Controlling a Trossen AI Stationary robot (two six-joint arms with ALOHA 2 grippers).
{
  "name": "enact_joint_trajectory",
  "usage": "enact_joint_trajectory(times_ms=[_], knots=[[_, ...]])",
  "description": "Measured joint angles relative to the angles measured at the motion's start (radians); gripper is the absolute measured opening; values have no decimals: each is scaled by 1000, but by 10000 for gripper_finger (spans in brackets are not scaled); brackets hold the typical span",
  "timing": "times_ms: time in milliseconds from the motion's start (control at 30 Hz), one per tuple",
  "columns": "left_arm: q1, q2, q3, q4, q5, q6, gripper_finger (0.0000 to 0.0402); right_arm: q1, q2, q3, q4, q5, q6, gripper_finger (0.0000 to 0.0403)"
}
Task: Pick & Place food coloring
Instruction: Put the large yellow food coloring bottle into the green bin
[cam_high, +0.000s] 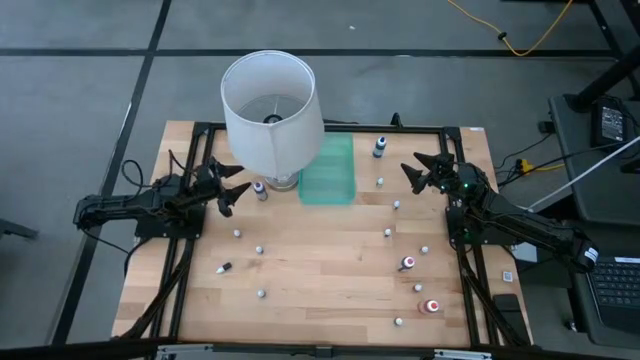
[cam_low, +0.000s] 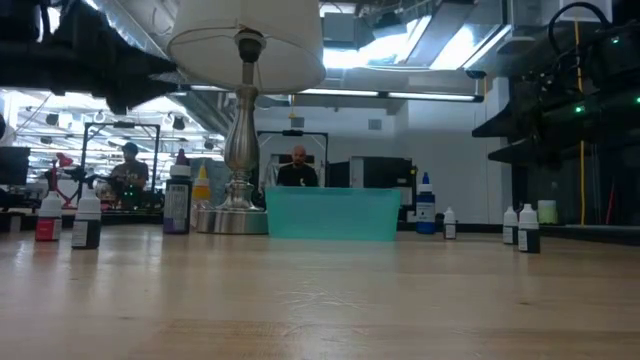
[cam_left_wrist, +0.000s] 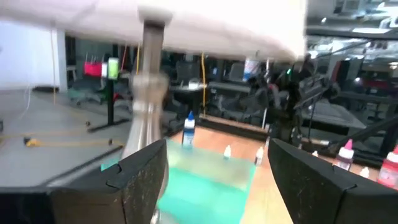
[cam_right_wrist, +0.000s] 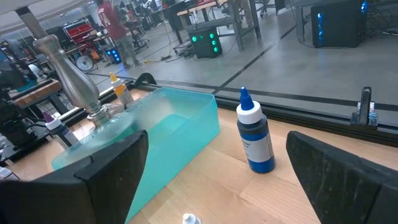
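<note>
Your left gripper (cam_high: 232, 190) hovers center-left in the high view, jaws spread wide and empty, just beside a large dark-filled purple-tipped food coloring bottle (cam_high: 260, 189) at the foot of the white-shaded metal lamp (cam_high: 271, 112). Other bottles lie scattered across the wooden tabletop (cam_high: 320, 290). Right gripper (cam_high: 425, 172) waits upper right, jaws fully open, empty. Line up square, avoid the lamp base, then drop into the translucent green tray (cam_high: 330, 172).
</note>
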Motion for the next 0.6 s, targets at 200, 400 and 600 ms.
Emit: enact_joint_trajectory(times_ms=[200, 400, 600], knots=[[-18, 0, 136, -193, -60, 29, 300, 0, 0, 0, 0, 0, 0, 382], [-26, 0, 311, -535, -76, 14, 310, 0, 0, 0, 0, 0, 0, 382], [-26, 3, 413, -652, -111, -125, 309, 0, 0, 0, 0, 0, 0, 382]])
